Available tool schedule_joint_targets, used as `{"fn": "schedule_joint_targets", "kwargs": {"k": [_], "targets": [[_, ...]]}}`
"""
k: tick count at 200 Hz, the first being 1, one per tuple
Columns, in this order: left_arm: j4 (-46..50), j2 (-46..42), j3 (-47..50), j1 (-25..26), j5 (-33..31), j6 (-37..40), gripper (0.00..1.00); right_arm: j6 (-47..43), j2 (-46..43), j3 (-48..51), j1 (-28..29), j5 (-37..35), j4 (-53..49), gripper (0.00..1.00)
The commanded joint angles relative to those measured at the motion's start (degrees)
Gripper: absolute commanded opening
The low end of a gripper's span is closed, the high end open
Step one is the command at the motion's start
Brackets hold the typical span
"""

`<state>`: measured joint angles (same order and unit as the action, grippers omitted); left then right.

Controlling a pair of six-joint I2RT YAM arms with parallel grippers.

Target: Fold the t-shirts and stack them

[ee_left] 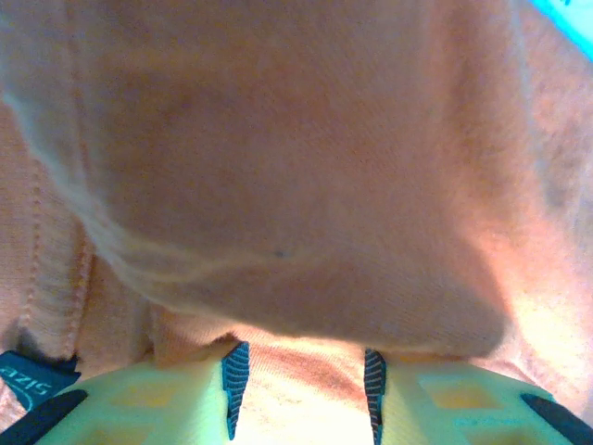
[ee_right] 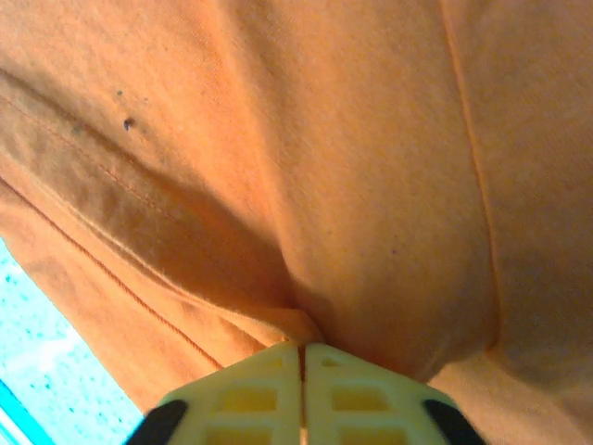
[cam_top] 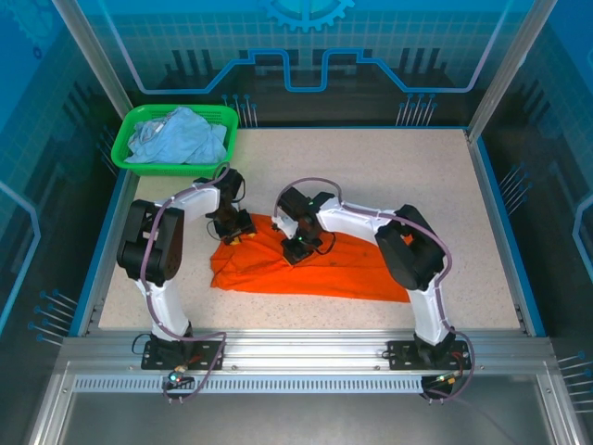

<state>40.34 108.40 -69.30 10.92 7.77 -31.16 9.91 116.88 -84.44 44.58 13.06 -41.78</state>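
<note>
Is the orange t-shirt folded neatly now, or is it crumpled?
Neither quite, only partly folded: the orange t-shirt lies on the table as a long, mostly flat strip, creased at its left end.

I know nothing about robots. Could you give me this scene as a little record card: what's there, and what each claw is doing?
orange t-shirt: partly folded in a long strip on the table between the arms
pale blue t-shirt: bunched in the green basket, far left corner
left gripper: at the orange shirt's far left corner, jaws apart, cloth between them
right gripper: closed on a fold of orange cloth
stack: not yet started
</note>
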Motion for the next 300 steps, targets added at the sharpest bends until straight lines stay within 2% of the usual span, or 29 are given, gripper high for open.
{"fn": "schedule_joint_targets", "kwargs": {"k": [1,26,59,80,108,140,178,260,300], "targets": [[3.17,2.08,-0.11,-0.48,-2.32,0.24,0.44,-0.45,-4.37,2.37,-0.33,1.54,0.43,0.17],[3.68,1.99,-0.65,-0.46,-2.40,0.48,0.45,1.95,-8.16,5.57,-1.26,2.14,2.54,0.29],[5.09,-1.36,-2.51,-0.25,-2.50,0.61,0.45,6.45,-13.35,10.08,-4.71,6.12,6.32,0.32],[5.77,-5.42,-4.40,1.19,-1.05,2.03,0.44,11.04,-15.18,11.69,-8.56,9.55,9.27,0.32],[3.43,-9.16,-5.29,6.64,4.20,4.40,0.33,18.37,-15.15,11.72,-15.42,6.98,8.01,0.26],[0.34,-5.50,-5.52,14.09,11.00,5.53,0.26,23.08,-15.37,15.19,-25.19,7.01,7.77,0.23],[-2.72,-2.71,-1.31,18.54,12.23,3.43,0.25,22.21,-13.03,16.46,-30.75,5.96,6.40,0.22],[-0.43,-6.76,9.97,18.96,10.07,6.88,0.26,24.89,-9.37,17.92,-38.48,7.55,8.64,0.24],[0.18,-13.19,8.17,16.93,10.29,6.66,0.35,24.89,-12.86,18.09,-40.60,6.88,8.18,0.29]]}}
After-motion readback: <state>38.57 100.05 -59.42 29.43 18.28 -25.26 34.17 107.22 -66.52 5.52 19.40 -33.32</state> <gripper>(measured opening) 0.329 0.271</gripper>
